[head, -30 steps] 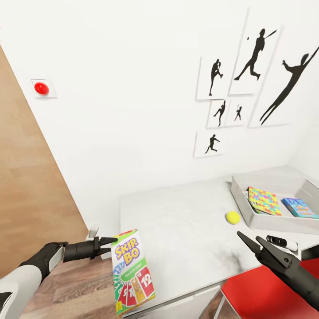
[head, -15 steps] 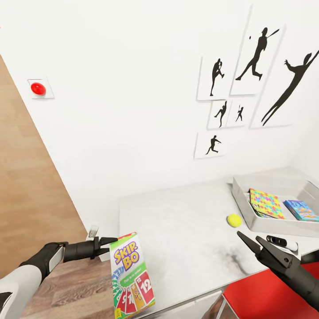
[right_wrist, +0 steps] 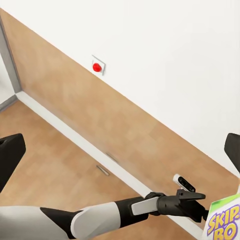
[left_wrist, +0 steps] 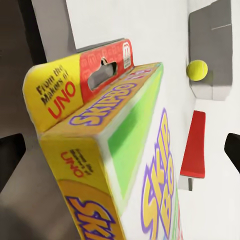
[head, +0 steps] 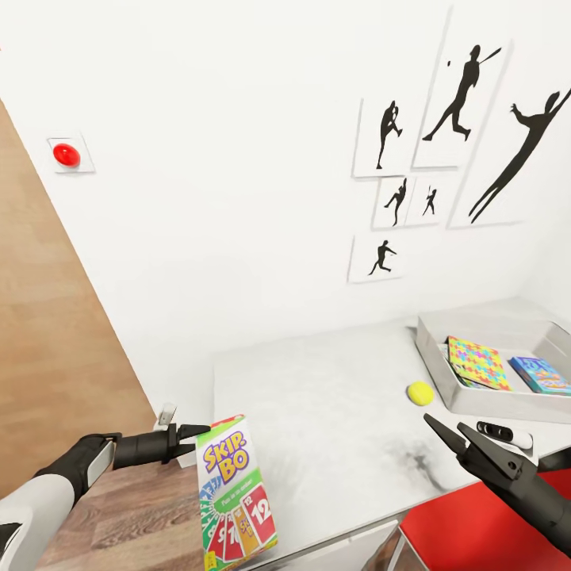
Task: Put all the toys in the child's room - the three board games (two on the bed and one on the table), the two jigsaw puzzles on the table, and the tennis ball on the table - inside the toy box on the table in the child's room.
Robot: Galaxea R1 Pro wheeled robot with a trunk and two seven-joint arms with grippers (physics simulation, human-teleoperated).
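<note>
Not gripped, Skip-Bo flat, front face up.

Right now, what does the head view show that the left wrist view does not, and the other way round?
Head view alone: the left pincer open at the Skip-Bo box, the open right pincer, the jigsaw puzzle and the blue board game lying inside the toy box, the silhouette pictures and the red wall button.

Left wrist view alone: the box's top flap with its "From the Makers of UNO" print.

Both: the Skip-Bo box, the tennis ball on the table beside the toy box, and the red surface at the table's edge.
</note>
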